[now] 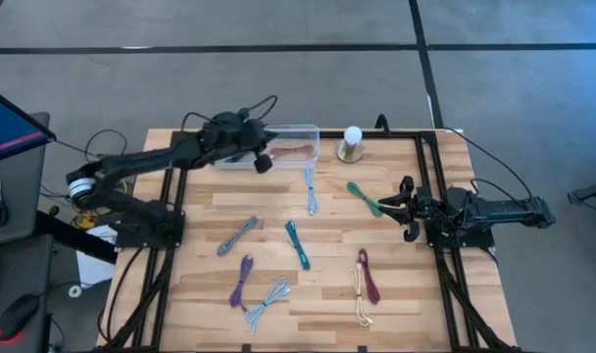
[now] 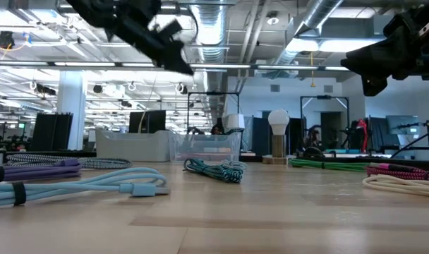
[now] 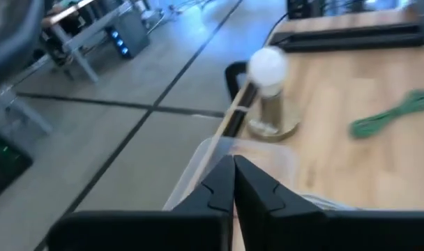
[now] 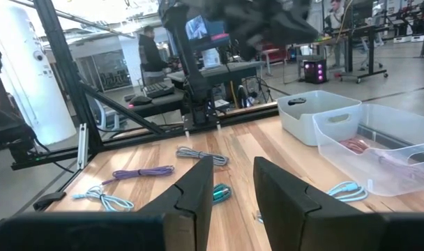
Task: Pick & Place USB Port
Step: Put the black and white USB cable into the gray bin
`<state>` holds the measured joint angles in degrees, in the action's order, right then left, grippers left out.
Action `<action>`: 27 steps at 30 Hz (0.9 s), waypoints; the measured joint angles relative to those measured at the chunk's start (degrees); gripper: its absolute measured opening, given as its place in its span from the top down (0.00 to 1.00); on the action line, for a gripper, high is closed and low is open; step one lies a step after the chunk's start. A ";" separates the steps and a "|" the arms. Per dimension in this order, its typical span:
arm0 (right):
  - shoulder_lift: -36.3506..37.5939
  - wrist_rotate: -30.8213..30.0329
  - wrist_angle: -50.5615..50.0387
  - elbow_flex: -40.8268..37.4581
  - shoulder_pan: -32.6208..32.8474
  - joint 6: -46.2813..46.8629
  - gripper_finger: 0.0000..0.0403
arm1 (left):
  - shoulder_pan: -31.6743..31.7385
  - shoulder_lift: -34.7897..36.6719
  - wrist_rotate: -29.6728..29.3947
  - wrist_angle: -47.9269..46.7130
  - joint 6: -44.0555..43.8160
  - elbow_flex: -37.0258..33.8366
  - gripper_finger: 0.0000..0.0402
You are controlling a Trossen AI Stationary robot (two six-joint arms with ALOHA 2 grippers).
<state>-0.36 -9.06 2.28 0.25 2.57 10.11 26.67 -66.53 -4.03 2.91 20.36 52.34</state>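
Counter: a wooden plank counter (image 1: 327, 294) with a black frame along both sides, set on a grey floor crossed by dark lines.
Left tool: the left tool (image 1: 263, 162) hangs above the clear bin (image 1: 303, 130) at the far edge; in its wrist view the fingers (image 3: 215, 188) are pressed together with nothing between them.
Right tool: the right tool (image 1: 404, 208) hovers high at the right side of the counter, beside the green cable (image 1: 363, 197); its fingers (image 4: 191, 188) stand apart and hold nothing.
Clear bin: it holds a reddish cable (image 4: 358, 146) lying on its bottom; a grey bin (image 4: 316, 111) sits just beside it, mostly under the left arm in the high view.
Cables on the counter: a light blue cable (image 1: 311, 189) lies near the clear bin, a teal cable (image 1: 297, 243) in the middle, a grey cable (image 1: 237, 236) to its left, a purple cable (image 1: 243, 279) and a pale blue cable (image 1: 267, 302) toward the near edge, and a maroon cable (image 1: 369, 276) touching a cream cable (image 1: 359, 297) at the near right.
Lamp: a small stand with a white globe (image 1: 352, 143) rests at the far edge, just right of the clear bin.
Room: the low view looks into an open workshop with ceiling ducts (image 2: 320, 17), strip lights and white columns (image 2: 70, 106); the right wrist view shows a person (image 4: 153, 52) standing at a desk well behind the counter.
Beside the counter: a blue screen (image 1: 9, 127) and a computer mouse (image 1: 14, 316) lie off the left side.
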 joint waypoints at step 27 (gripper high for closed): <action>0.00 0.02 -0.01 0.01 0.00 0.02 0.76 | -21.22 8.08 13.32 -11.83 -13.81 0.00 0.98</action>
<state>-0.36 -9.04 2.27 0.26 2.57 10.13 5.45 -58.44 9.28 -8.93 6.55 52.34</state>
